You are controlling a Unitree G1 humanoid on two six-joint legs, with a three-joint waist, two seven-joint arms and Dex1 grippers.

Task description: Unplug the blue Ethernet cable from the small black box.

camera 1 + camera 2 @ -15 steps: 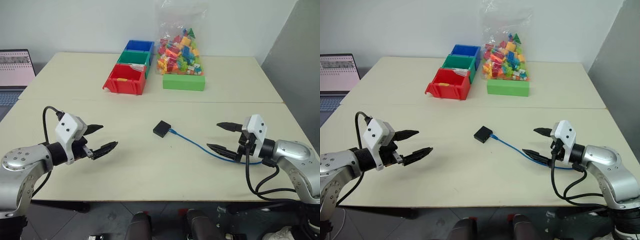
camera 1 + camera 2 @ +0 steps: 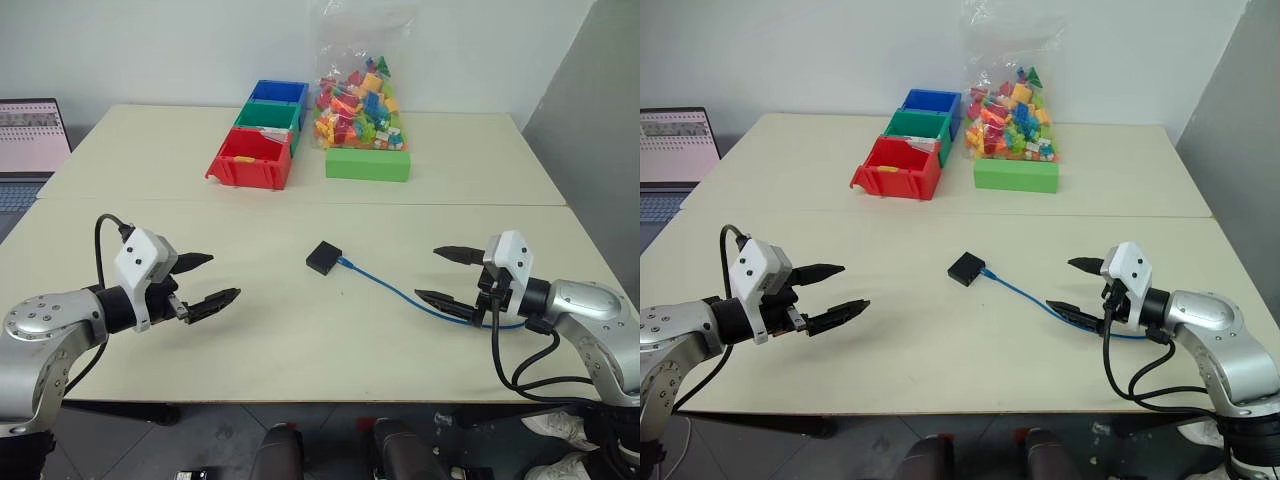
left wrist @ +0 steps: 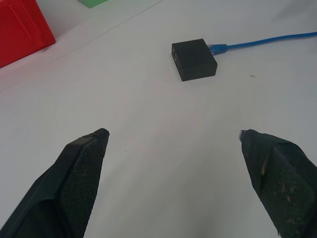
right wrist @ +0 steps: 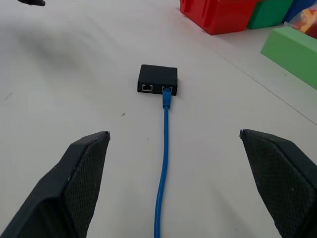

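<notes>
Apparently loose bricks filling clear bag (image 2: 362, 100)

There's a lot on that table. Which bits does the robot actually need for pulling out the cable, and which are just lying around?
Needed: the blue Ethernet cable, plugged into the small black box; the left gripper and right gripper, both open.

Lying about: red bin, green bin, blue bin, green box, bag of bricks, laptop.
</notes>
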